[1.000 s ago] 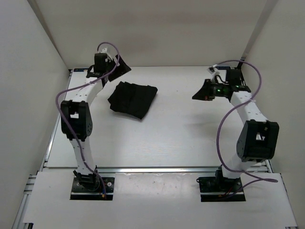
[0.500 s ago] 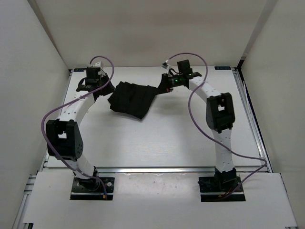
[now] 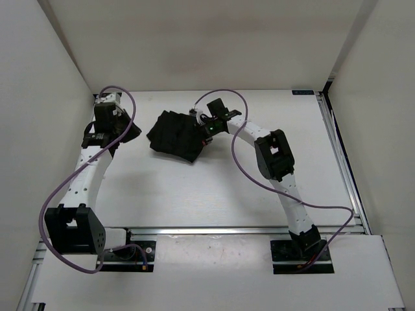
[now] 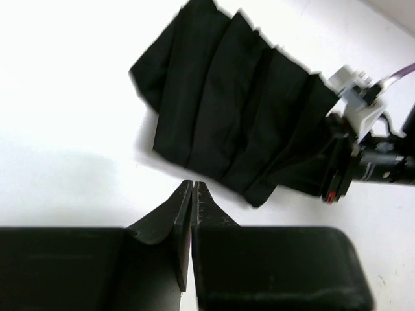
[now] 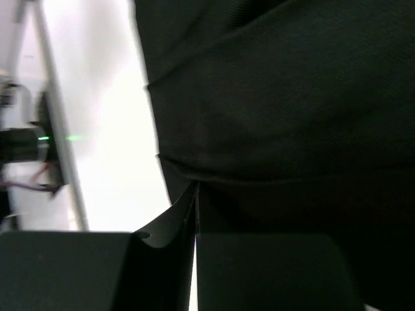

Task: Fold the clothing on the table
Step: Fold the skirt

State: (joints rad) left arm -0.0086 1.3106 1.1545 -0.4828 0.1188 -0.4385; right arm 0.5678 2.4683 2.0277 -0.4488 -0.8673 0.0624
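The clothing (image 3: 174,135) is a black pleated bundle lying at the back left of the white table (image 3: 259,181). In the left wrist view the clothing (image 4: 227,116) lies ahead of my left gripper (image 4: 194,185), which is shut, empty and a short way off over bare table. From above, the left gripper (image 3: 131,133) sits left of the clothing. My right gripper (image 3: 205,134) is at the clothing's right edge. Its jaws are shut with the tips (image 5: 196,188) against the hem of the clothing (image 5: 285,110); no fabric shows between them.
White walls close in the table on the left, back and right. A silver rail (image 3: 214,229) runs along the near edge, in front of both arm bases. The right arm (image 3: 272,152) reaches diagonally across the table's middle, with purple cables looping off both arms.
The right arm swung from the table's right side leftward to the clothing's right edge. The left gripper shut and moved left and nearer, away from the clothing. The clothing has not moved.
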